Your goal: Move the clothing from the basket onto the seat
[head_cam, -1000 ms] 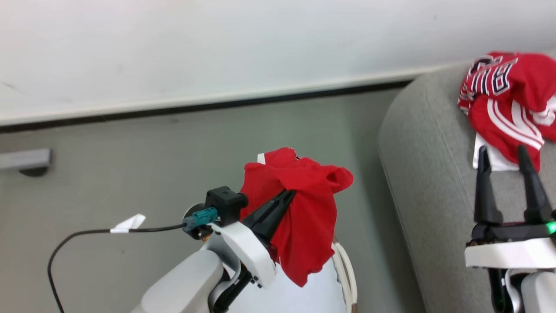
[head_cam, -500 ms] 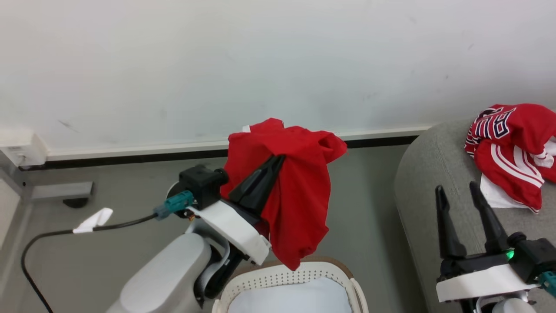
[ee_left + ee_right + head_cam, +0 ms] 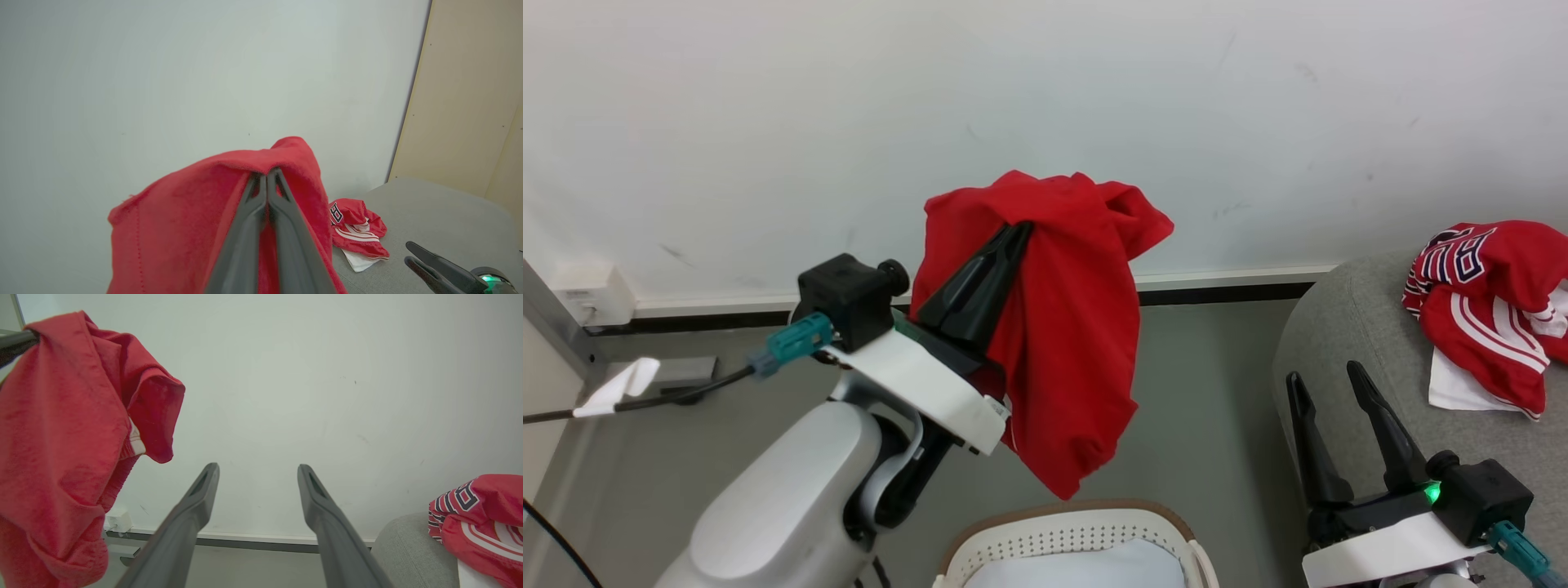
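Observation:
My left gripper [image 3: 1021, 230] is shut on a plain red garment [image 3: 1062, 327], which hangs draped over its fingers well above the white holed basket [image 3: 1070, 531] with the brown rim. In the left wrist view the closed fingertips [image 3: 266, 176] pinch a fold of that red cloth [image 3: 171, 220]. A second red garment [image 3: 1486, 302] with white stripes and navy lettering lies crumpled on the grey seat [image 3: 1339, 327] at the right. My right gripper [image 3: 1327, 377] stands open and empty beside the seat's left edge, its fingers [image 3: 204, 486] spread wide in the right wrist view.
A pale white-blue cloth [image 3: 1078, 572] lies inside the basket. Behind everything runs a white wall [image 3: 1045, 82] with a dark baseboard. A wall socket [image 3: 592, 298] and a black cable [image 3: 678, 396] sit at the left over grey floor [image 3: 1209, 408].
The left arm has lifted the red garment higher, clear of the basket. The camera has tilted up, showing more wall, and the right gripper sits lower in view, off the seat.

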